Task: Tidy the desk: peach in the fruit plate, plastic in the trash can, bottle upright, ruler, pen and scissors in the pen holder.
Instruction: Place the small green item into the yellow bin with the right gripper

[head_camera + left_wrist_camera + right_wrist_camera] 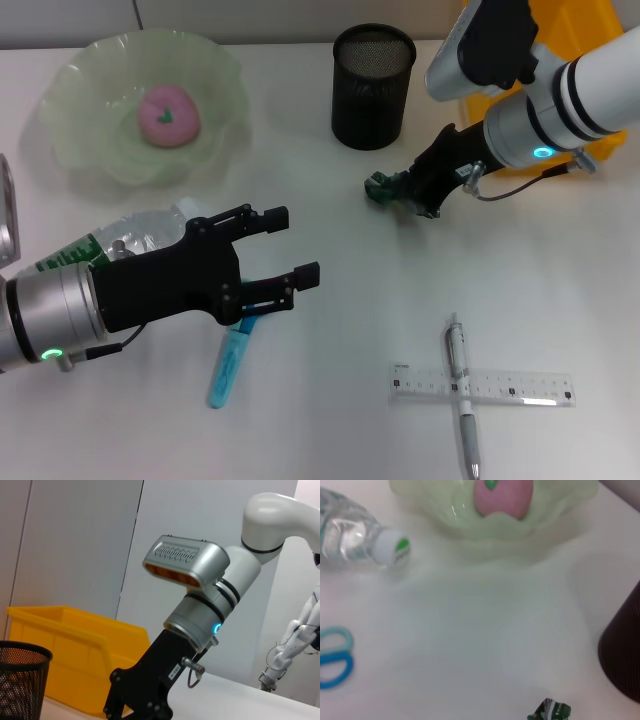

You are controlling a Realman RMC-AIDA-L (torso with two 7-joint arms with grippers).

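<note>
A pink peach [168, 115] lies in the green fruit plate [90, 150]. The clear bottle [130, 235] lies on its side, partly under my left arm. My left gripper [290, 247] hovers open above the blue scissors [228, 368]. My right gripper [405, 190] is low over the table, its tip at the crumpled green plastic [380, 187]. The right wrist view shows that plastic [549, 711] at the picture's edge. The clear ruler [482, 385] lies near the front with the pen [462, 400] across it. The black mesh pen holder [372, 85] stands at the back.
A yellow bin [575, 30] sits at the back right, behind my right arm [210, 610]. The left wrist view shows the yellow bin [65, 650] next to the pen holder [20, 680].
</note>
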